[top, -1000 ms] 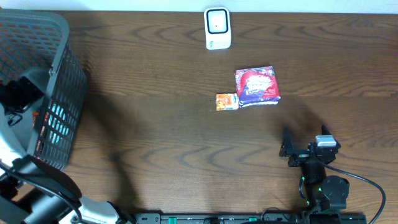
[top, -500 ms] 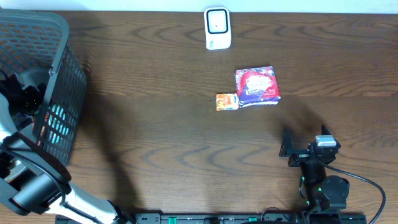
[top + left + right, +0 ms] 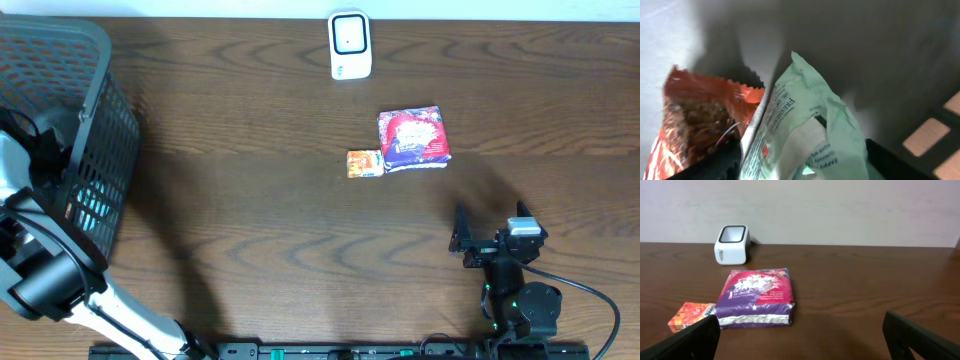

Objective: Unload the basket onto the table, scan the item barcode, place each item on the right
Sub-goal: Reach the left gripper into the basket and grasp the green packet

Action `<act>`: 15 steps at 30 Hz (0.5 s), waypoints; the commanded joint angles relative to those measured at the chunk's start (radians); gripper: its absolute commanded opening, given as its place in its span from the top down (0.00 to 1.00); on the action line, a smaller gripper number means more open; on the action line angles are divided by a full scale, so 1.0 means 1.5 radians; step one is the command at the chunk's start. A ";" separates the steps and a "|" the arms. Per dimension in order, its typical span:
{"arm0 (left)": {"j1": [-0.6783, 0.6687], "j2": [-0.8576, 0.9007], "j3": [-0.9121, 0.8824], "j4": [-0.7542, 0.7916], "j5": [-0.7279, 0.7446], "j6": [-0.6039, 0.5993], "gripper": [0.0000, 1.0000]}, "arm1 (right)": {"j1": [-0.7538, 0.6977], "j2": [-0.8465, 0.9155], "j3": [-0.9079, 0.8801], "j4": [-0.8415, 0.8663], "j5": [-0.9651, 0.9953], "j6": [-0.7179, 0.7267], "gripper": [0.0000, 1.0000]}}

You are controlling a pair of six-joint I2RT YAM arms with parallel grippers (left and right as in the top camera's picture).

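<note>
Pale-green packet (image 3: 805, 125), crinkled and printed in dark letters, lies inside the grey mesh basket (image 3: 110, 110), just beside an orange-red packet (image 3: 695, 115). The left gripper (image 3: 801, 150) straddles it with fingers wide; whether they press it I cannot tell. The right gripper (image 3: 801, 327), well apart from the basket, gapes wide around nothing.

Your left arm (image 3: 45, 285) shows white shells joined by bulky black links. Your right arm (image 3: 515, 290) is black throughout, topped by a small grey-white block (image 3: 522, 229). It has green lights (image 3: 514, 305) on its body and a thin black cable (image 3: 600, 295) looping out to the right. Both wrists carry matte black fingers (image 3: 690, 340).
</note>
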State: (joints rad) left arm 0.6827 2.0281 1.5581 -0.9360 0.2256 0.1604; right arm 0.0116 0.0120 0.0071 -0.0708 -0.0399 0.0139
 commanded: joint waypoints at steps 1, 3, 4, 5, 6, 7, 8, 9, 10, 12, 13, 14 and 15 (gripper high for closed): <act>0.000 0.013 -0.011 -0.003 -0.014 0.008 0.29 | 0.003 -0.004 -0.001 -0.003 0.003 -0.007 0.01; 0.000 0.017 -0.011 -0.003 -0.014 0.008 0.42 | 0.003 -0.004 -0.001 -0.003 0.003 -0.007 0.01; 0.000 0.018 -0.011 -0.003 -0.014 0.008 0.49 | 0.003 -0.004 -0.001 -0.003 0.003 -0.007 0.01; 0.000 0.018 -0.011 -0.004 -0.014 0.007 0.65 | 0.003 -0.004 -0.001 -0.003 0.003 -0.007 0.01; 0.000 0.018 -0.011 -0.004 -0.014 0.007 0.71 | 0.003 -0.004 -0.001 -0.003 0.003 -0.007 0.01; 0.000 0.018 -0.011 -0.005 -0.014 0.007 0.81 | 0.003 -0.004 -0.001 -0.003 0.003 -0.007 0.01; 0.000 0.018 -0.011 -0.007 -0.014 0.007 0.93 | 0.003 -0.004 -0.001 -0.003 0.003 -0.007 0.01; 0.000 0.016 -0.011 -0.008 -0.014 0.007 0.92 | 0.003 -0.004 -0.001 -0.003 0.003 -0.007 0.01; 0.000 0.013 -0.011 -0.009 -0.014 0.007 0.92 | 0.003 -0.004 -0.001 -0.003 0.003 -0.007 0.01; 0.001 0.006 -0.005 -0.014 -0.014 -0.007 0.92 | 0.003 -0.004 -0.001 -0.003 0.003 -0.007 0.01; 0.001 0.001 0.001 -0.015 -0.014 -0.021 0.93 | 0.003 -0.004 -0.001 -0.003 0.003 -0.007 0.01; 0.001 -0.005 0.009 -0.017 -0.013 -0.043 0.92 | 0.003 -0.004 -0.001 -0.003 0.003 -0.007 0.01; 0.001 -0.015 0.019 -0.019 -0.013 -0.068 0.93 | 0.003 -0.004 -0.001 -0.003 0.003 -0.007 0.01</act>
State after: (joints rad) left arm 0.6834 2.0365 1.5513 -0.9436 0.2104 0.1471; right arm 0.0116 0.0120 0.0071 -0.0704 -0.0399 0.0139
